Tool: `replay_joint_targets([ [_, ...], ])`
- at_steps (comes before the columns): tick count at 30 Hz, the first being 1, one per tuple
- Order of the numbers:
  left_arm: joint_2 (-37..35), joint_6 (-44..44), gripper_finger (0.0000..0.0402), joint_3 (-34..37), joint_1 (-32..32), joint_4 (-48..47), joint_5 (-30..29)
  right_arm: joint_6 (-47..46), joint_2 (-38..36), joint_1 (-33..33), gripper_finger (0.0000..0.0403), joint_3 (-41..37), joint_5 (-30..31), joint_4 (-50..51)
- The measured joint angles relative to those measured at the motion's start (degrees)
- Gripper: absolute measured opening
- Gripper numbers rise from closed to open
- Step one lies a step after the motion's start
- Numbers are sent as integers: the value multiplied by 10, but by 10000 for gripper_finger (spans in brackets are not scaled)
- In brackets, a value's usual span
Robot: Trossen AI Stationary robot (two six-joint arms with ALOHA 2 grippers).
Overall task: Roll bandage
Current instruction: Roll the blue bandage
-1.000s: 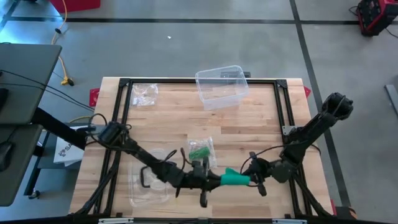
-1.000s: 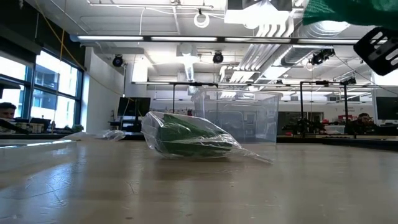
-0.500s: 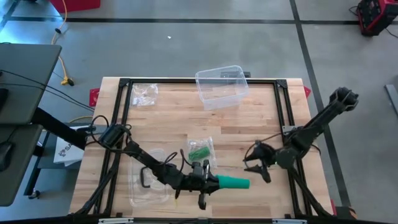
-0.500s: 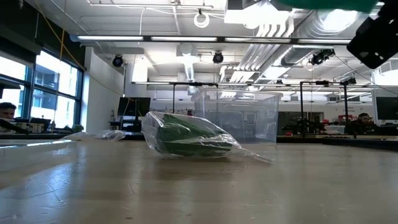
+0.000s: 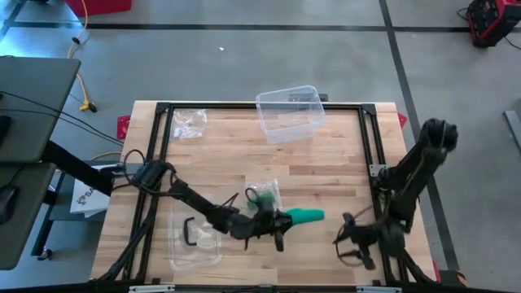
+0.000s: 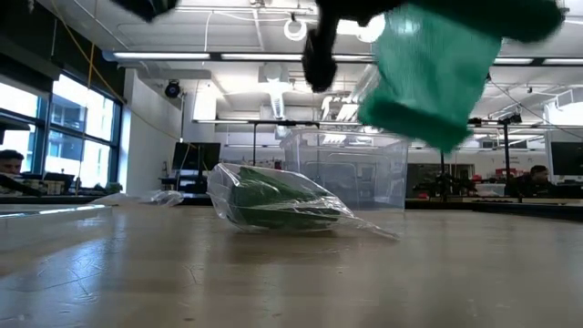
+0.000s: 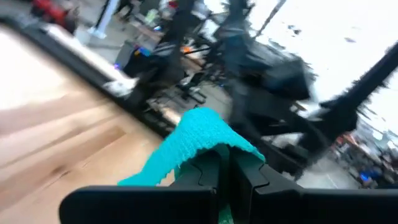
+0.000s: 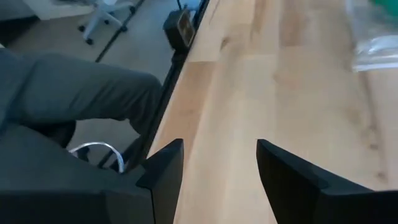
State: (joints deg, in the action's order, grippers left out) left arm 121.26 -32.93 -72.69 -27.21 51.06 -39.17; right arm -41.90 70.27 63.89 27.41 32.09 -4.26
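The green bandage (image 5: pixel 308 216) hangs in the air over the table's near middle, and my left gripper (image 5: pixel 282 220) is shut on it. The low view shows the bandage (image 6: pixel 428 73) as a loose green wad well above the tabletop. My right gripper (image 5: pixel 352 241) stands open near the table's near right corner, with nothing between its fingers (image 8: pixel 163 167). A clear bag with another green roll (image 5: pixel 262 197) lies flat on the table just behind my left gripper. My left gripper pinches one end of the bandage (image 7: pixel 205 146) between its two shut fingers (image 7: pixel 211 180). The fingers lie about level and come from the table's left. The rest of the bandage sticks out past the fingertips toward the right, lifted clear of the table.
A clear plastic box (image 5: pixel 286 112) stands at the far middle. An empty clear bag (image 5: pixel 189 120) lies at the far left and a clear tray (image 5: pixel 195 238) at the near left. A person's grey-clad leg (image 8: pixel 74 93) shows beyond the table's edge.
My right gripper has opened, let go of the bandage and drawn back toward the table's near right corner. My left gripper has rolled and carried the bandage a little toward the far edge and lower, so it now hangs in the low view.
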Motion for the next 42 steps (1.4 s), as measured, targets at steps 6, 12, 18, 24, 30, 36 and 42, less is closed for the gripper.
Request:
replay_joint_targets([
  [6, 62, -141, 1, -12, 25, 55, 55, -14, 152, 34, 192, 130, 22, 13],
  [12, 128, -207, 1, -75, 21, 82, 96, -6, 213, 38, 192, 297, -11, 214],
  [18, 172, -257, 1, -76, 82, 17, 129, 18, 242, -6, 192, 297, 32, 283],
  [24, 191, -304, 1, -79, 125, 30, 208, 51, 243, -91, 192, 226, 54, 271],
  [30, 192, -292, 1, -79, 135, 22, 217, 107, 243, -170, 192, 169, 21, 198],
  [36, 193, -280, 1, -78, 134, 15, 210, 115, 241, -207, 154, 107, -37, 80],
  [42, 193, -265, 1, -77, 136, 14, 219, 115, 242, -194, 15, 100, -58, 71],
])
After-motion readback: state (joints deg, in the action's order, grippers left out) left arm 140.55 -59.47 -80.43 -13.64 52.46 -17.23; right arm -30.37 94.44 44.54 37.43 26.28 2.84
